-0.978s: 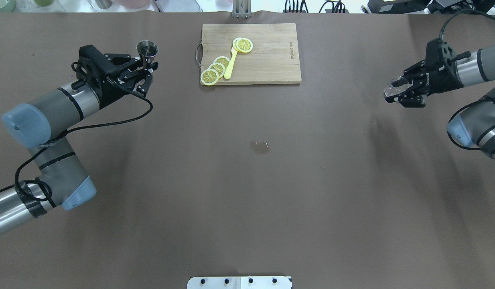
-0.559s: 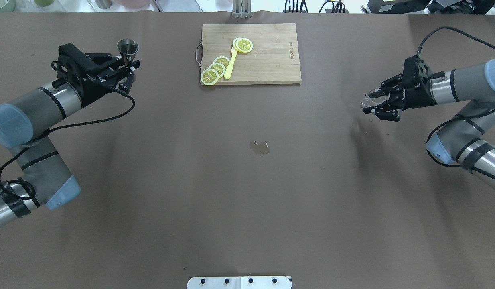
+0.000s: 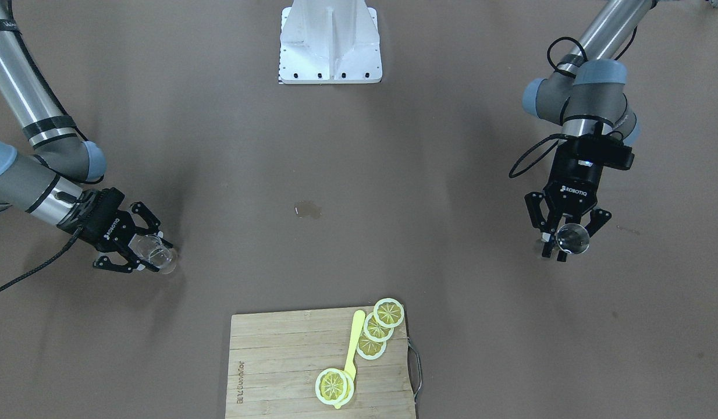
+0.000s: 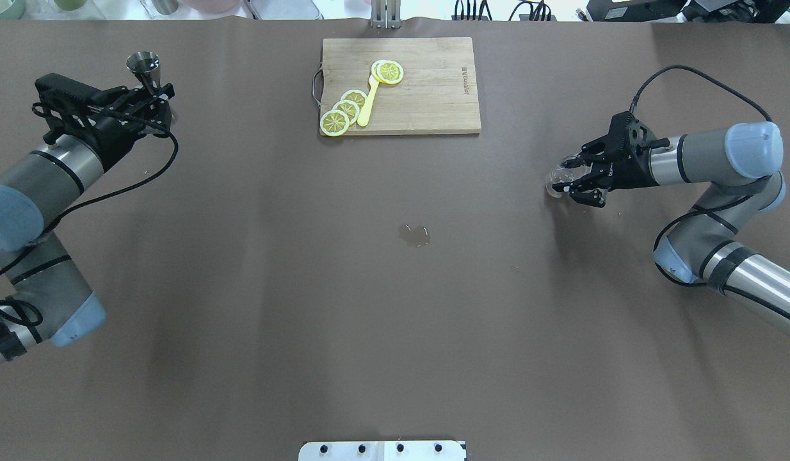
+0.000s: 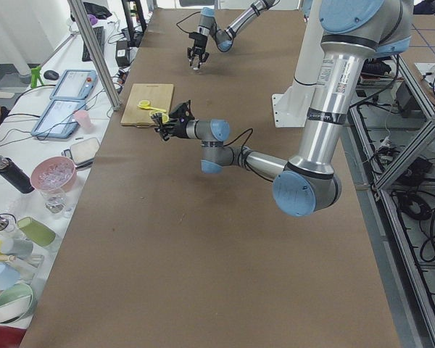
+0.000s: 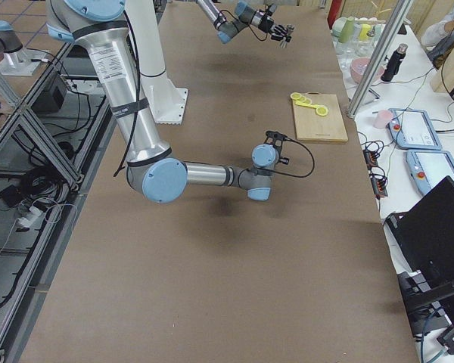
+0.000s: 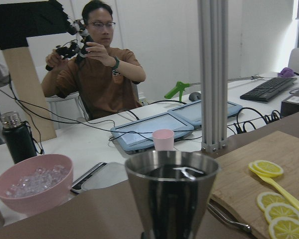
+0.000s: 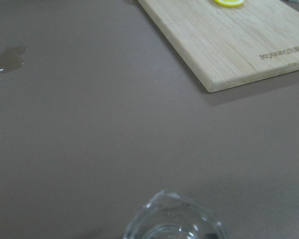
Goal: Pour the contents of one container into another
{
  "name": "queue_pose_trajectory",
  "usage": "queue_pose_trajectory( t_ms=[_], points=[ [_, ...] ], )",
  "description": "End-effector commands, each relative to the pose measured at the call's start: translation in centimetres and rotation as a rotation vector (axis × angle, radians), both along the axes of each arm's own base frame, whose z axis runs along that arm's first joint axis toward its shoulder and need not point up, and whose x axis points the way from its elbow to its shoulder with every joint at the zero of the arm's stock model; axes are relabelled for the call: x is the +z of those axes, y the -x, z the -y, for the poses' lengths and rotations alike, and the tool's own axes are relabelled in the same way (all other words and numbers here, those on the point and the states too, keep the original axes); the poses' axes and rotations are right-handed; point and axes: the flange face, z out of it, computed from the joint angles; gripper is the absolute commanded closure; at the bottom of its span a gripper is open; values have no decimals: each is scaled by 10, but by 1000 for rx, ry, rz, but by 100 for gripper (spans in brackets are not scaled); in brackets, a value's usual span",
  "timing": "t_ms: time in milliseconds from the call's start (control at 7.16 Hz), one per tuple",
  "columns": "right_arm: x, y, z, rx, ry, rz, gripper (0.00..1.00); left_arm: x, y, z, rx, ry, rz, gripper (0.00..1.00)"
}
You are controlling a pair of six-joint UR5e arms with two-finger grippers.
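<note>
Clerk: Item one, steel jigger (image 4: 143, 63). Location: far left corner of table (image 4: 305, 333). Attitude: upright, mouth up, long axis vertical. Contents: dark liquid (image 7: 172, 172), as it seems from the left wrist view. Holder: left gripper (image 4: 158, 102), fingers clamped on the narrow waist.

Checker: And the receiving vessel?

Clerk: Item two, clear glass (image 4: 552, 182). Location: right side, mid-depth, low over the table; you cannot tell whether it touches the surface. Attitude: mouth roughly upward in the right wrist view; appears empty. Holder: right gripper (image 4: 564, 177), reaching in from the right, fingers closed round it.

Checker: Relation governing the pour?

Clerk: Jigger lies left of the glass and farther back, the two well apart. Between them: cutting board (image 4: 427, 89) at the far edge, wet patch (image 4: 414, 235) at the centre. Neither arm is nearer the other's vessel; each carries its own. By my reading the pour is not begun. You first close that gap, probably toward the centre, and set the jigger lip above the glass mouth. Then you tip its axis rightward.

Checker: Hazard?

Clerk: Small mouth, loaded jigger. Any offset puts liquid on the table.
</note>
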Motion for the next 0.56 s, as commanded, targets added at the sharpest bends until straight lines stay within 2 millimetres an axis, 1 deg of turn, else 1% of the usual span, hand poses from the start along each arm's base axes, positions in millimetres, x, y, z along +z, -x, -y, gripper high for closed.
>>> queue_pose_trajectory(
  t_ms=[0,140,279,419],
  points=[
    [8,7,1,9,-4,-1,100,19,-11,-17,-119,27,6,100],
    [5,9,3,7,-7,3,93,26,-15,-26,-154,34,19,100],
    [3,9,3,9,-8,5,70,37,-18,-30,-207,83,-1,100],
    [3,9,3,9,-8,6,46,44,-17,-26,-273,124,-14,100]
  ],
)
